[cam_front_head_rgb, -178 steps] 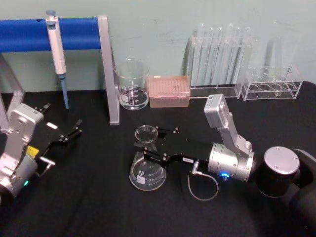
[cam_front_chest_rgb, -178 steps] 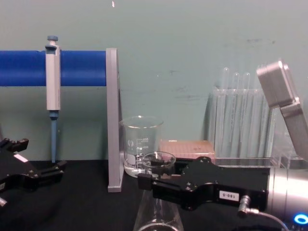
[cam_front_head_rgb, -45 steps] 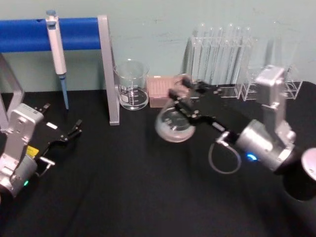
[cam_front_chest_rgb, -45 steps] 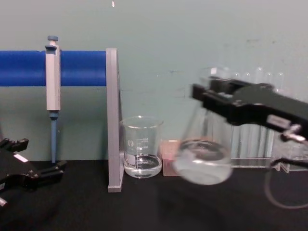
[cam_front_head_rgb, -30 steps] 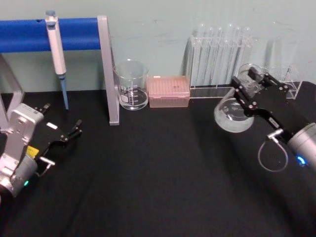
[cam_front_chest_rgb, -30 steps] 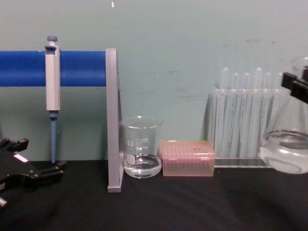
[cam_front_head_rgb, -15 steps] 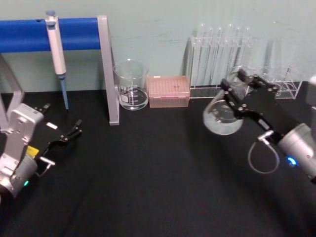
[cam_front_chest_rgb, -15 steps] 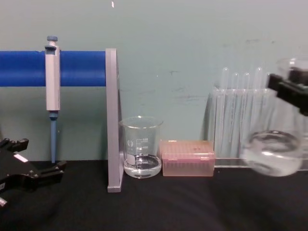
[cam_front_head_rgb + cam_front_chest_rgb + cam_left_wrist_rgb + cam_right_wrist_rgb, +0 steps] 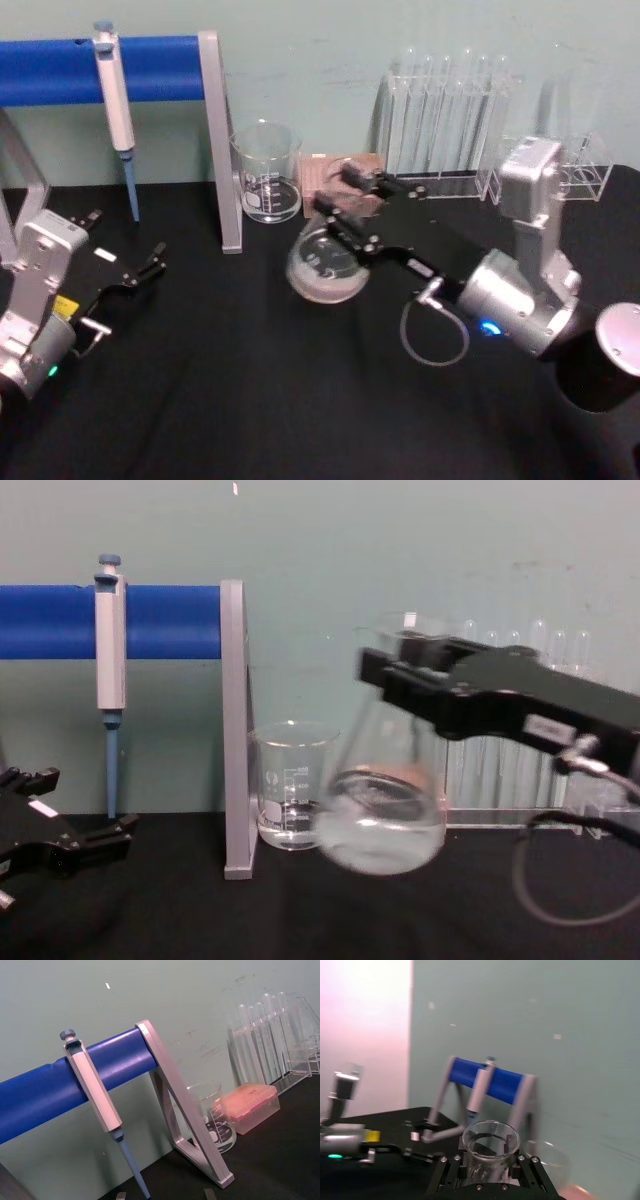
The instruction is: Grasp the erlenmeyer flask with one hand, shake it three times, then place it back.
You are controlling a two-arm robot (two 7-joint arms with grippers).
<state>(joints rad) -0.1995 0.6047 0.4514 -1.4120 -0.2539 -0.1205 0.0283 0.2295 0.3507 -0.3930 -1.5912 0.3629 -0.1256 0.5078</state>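
Nearest the robot, your left gripper rests at the left of the black table, fingers spread with nothing between them. At mid-table your right gripper is clamped round the neck of the erlenmeyer flask. The flask hangs tilted above the table, with liquid in its base, just in front of the glass beaker and pink tip box. Behind them stand the test-tube rack and a pipette on the blue-barred stand.

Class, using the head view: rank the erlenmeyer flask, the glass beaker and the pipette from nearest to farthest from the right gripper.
1. Erlenmeyer flask: clamped at the neck by the right gripper.
2. Glass beaker: just to its left, beside the grey post.
3. Pipette: far left, hanging on the blue bar.
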